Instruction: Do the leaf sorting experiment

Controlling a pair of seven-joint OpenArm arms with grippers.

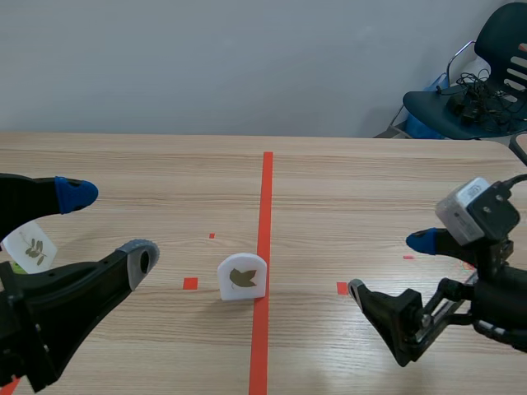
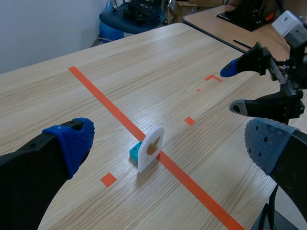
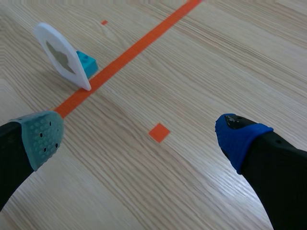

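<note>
At 8 o'clock the left hand (image 1: 111, 226) stands wide open, and at 4 o'clock the right hand (image 1: 389, 265) is open as well. Between them, near the centre of the table (image 1: 370, 181), the white leaf card (image 1: 243, 277) stands upright against a teal block (image 2: 135, 152), touching the red tape line (image 1: 267, 189). Far at 1 o'clock stands a dark chair (image 1: 486, 90).

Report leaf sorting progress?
Possibly done: the left leaf card sits off to the left side. In hand: nothing, both pairs of jaws are open and empty. Left: the centre leaf card on the tape line, not yet picked up.
</note>
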